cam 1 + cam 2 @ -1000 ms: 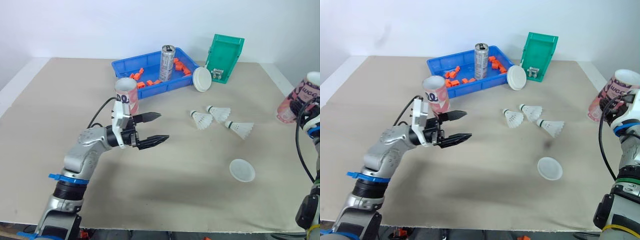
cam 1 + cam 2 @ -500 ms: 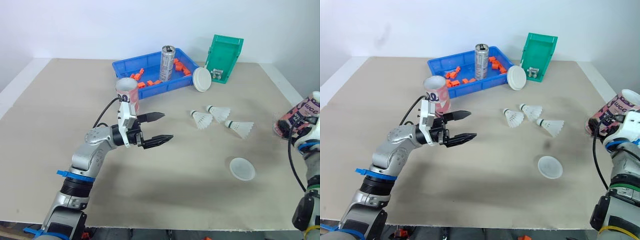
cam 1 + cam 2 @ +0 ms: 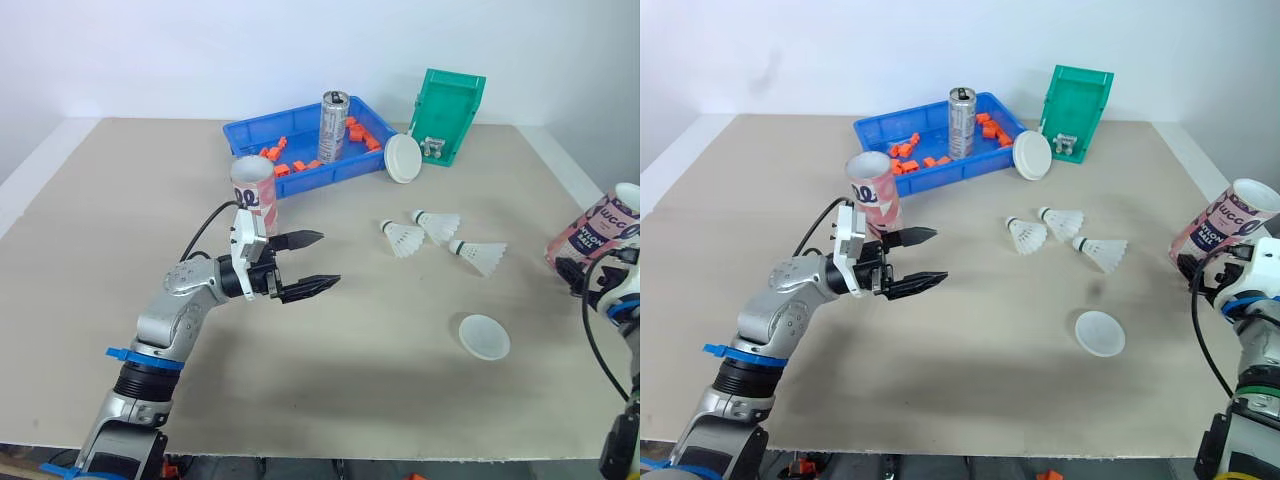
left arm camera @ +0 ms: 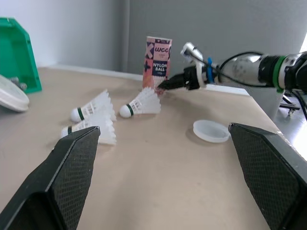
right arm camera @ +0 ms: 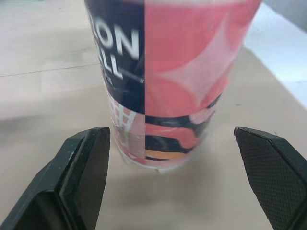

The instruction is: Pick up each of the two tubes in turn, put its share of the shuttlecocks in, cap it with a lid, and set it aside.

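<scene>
Beige desk: carries every item below.
Left tool: released; two black fingers spread; hovering above the desk just in front of the first tube.
First pink printed tube: upright, open white rim on top; left of centre, near the front corner of the tray.
Second pink printed tube: standing at the desk's right edge, open end up.
Right tool: released; fingers wide apart on either side of the second tube's lower part, neither one touching it.
White feathered shuttlecocks, three: lying on their sides in a loose cluster right of centre, between the two tubes; one, a second just beside it, a third nearest the right edge.
Round white plastic lid: flat on the desk, on the robot's side of the shuttlecocks.
Second round white lid: propped on edge at the tray's right corner.
Blue plastic tray: far side; holds small orange pieces and an upright silver drinks can.
Green plastic bin: just right of the tray.
</scene>
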